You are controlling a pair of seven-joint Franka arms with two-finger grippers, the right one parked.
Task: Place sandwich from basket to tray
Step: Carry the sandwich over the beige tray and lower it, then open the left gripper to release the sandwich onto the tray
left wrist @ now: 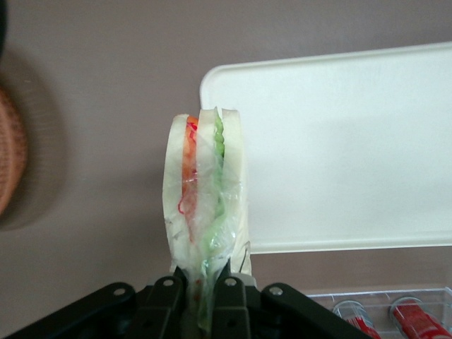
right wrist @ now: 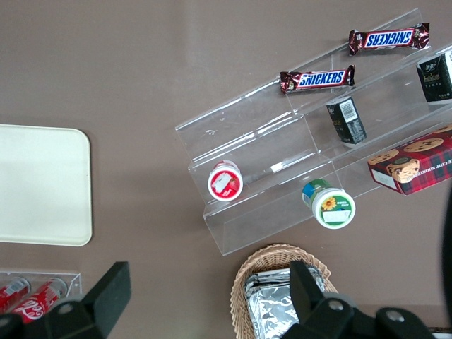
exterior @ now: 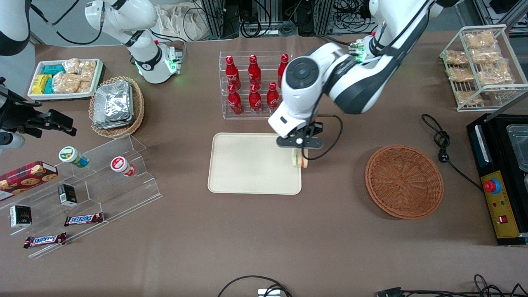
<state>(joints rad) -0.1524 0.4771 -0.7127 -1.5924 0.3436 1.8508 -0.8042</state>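
Observation:
My left gripper (exterior: 300,153) is shut on the wrapped sandwich (exterior: 298,159), a pale wedge with orange, red and green layers. It holds it over the edge of the cream tray (exterior: 247,165) that faces the working arm's end. In the left wrist view the sandwich (left wrist: 205,191) sticks out from between the black fingers (left wrist: 167,296), partly over the tray's corner (left wrist: 339,141) and partly over bare table. The round orange-brown basket (exterior: 404,181) stands empty toward the working arm's end of the table; its rim shows in the wrist view (left wrist: 8,159).
A clear rack of red cola bottles (exterior: 253,84) stands just farther from the front camera than the tray. A clear stepped shelf with snacks (exterior: 82,194) and a tan basket of foil packets (exterior: 115,105) lie toward the parked arm's end. A black cable (exterior: 441,144) lies near the round basket.

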